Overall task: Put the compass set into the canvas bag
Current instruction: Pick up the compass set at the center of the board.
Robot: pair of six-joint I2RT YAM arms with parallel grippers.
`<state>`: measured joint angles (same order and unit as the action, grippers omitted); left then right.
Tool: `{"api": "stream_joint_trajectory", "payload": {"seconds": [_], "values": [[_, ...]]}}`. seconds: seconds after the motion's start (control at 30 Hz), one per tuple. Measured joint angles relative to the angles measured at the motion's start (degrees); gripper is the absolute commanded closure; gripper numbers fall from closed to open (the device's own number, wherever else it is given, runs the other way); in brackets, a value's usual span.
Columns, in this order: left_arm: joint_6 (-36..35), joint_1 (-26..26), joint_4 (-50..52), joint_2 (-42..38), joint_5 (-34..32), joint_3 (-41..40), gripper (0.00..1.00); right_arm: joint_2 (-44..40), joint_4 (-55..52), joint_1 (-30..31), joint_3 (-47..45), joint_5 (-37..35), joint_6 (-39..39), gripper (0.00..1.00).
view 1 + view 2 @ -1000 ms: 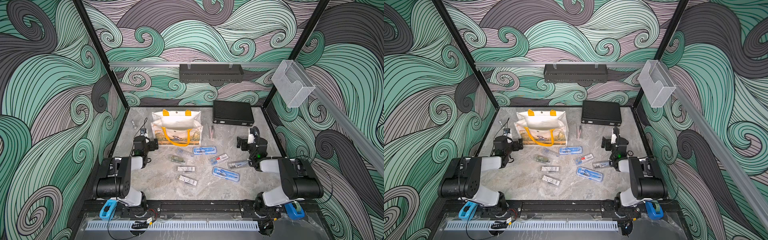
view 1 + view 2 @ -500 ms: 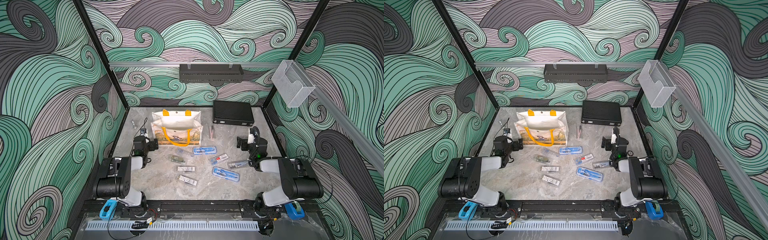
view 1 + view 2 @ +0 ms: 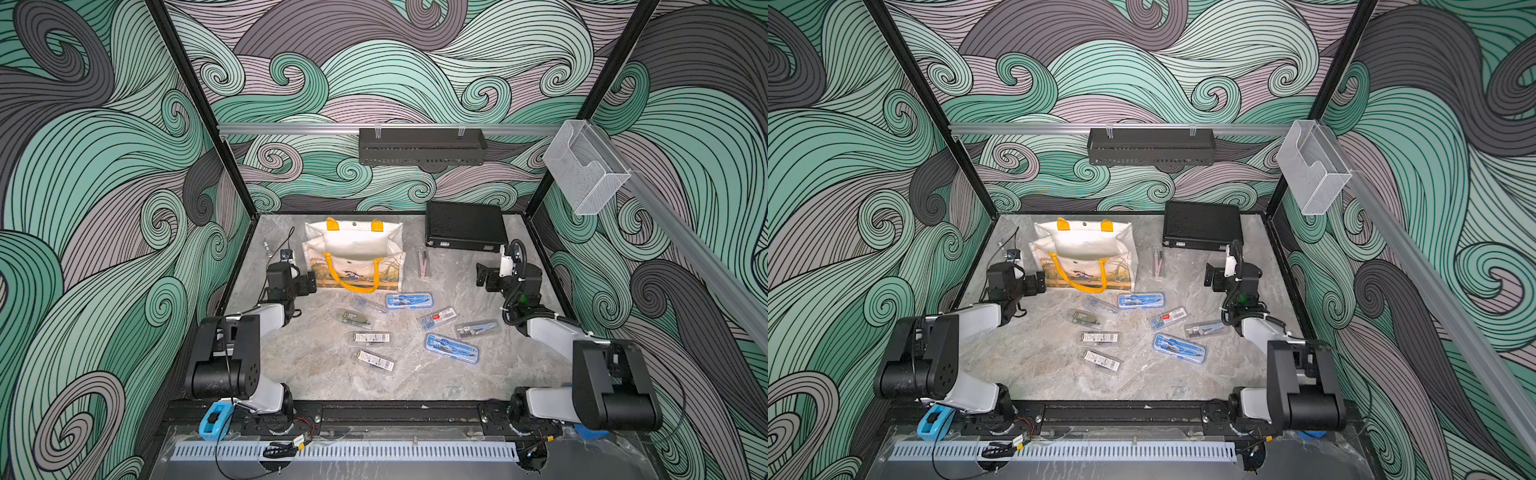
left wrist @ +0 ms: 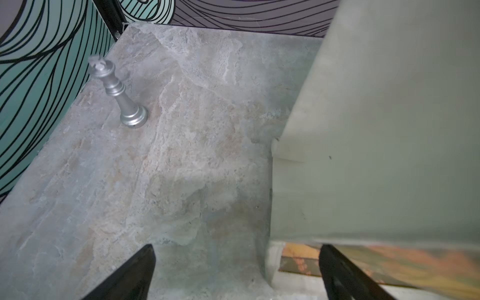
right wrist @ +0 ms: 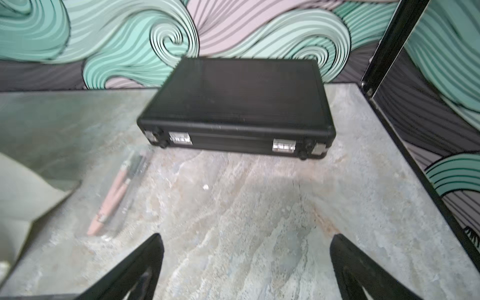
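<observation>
Left gripper (image 4: 236, 259) wide open, holding nothing, just beside the canvas bag (image 3: 353, 245). Blue compass set (image 3: 409, 300) flat on the table (image 3: 324, 365), just in front of the bag. Right gripper (image 5: 246, 259) wide open too, empty, near the black case (image 3: 463, 226).

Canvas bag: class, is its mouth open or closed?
Open. In both top views the canvas bag stands with its rims apart, showing the pale inside; one yellow handle hangs down the front.

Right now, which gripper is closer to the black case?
Right. The right gripper is open just short of the case, facing its front, not touching. The left gripper, open too, sits beside the bag, on its side away from the case.
</observation>
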<state>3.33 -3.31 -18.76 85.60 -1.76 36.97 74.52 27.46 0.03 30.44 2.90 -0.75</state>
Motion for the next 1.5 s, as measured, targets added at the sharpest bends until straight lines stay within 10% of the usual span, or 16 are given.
{"api": "stream_joint_trajectory", "payload": {"seconds": [0.23, 0.8, 1.5], "values": [[2.8, 2.3, 17.4, 0.0, -2.2, 10.9, 0.01, -7.5, -13.5, 1.6, 2.6, -0.8, -5.2, 0.0], [18.5, 10.7, 33.1, -15.9, -4.2, 6.3, 0.01, 2.0, -28.2, 15.0, 11.6, 8.9, -3.3, 0.01], [30.1, 35.7, 20.2, -24.0, -1.9, -9.5, 0.01, 18.4, -50.2, 24.4, 26.4, 20.0, 34.2, 0.08]]}}
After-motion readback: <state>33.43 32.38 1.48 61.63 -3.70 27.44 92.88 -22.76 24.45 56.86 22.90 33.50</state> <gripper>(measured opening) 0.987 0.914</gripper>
